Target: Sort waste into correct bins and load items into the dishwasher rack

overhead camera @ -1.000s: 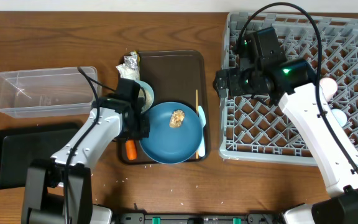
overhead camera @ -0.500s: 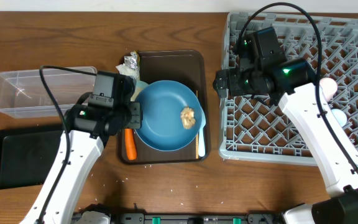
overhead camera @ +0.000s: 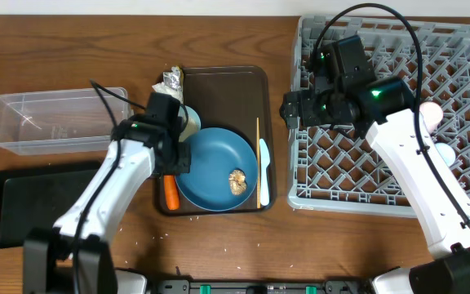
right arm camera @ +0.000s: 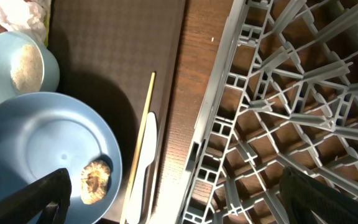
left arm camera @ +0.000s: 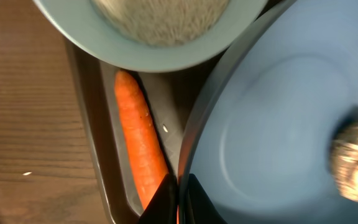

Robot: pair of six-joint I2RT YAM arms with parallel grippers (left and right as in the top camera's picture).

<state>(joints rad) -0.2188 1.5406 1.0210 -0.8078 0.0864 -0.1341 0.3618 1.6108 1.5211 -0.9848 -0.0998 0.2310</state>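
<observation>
A wooden table [overhead camera: 219,33] with a mid-brown grain running side to side fills the view, with a pale strip along its far edge. Near its middle lies a dark brown tray [overhead camera: 227,98], flat on the wood. It is rectangular with rounded corners, a low raised rim and a finely textured floor.

Left arm [overhead camera: 108,184] and right arm [overhead camera: 419,167]: white shells, black joint housings, looping black cables (green lights glowing upper right).
</observation>
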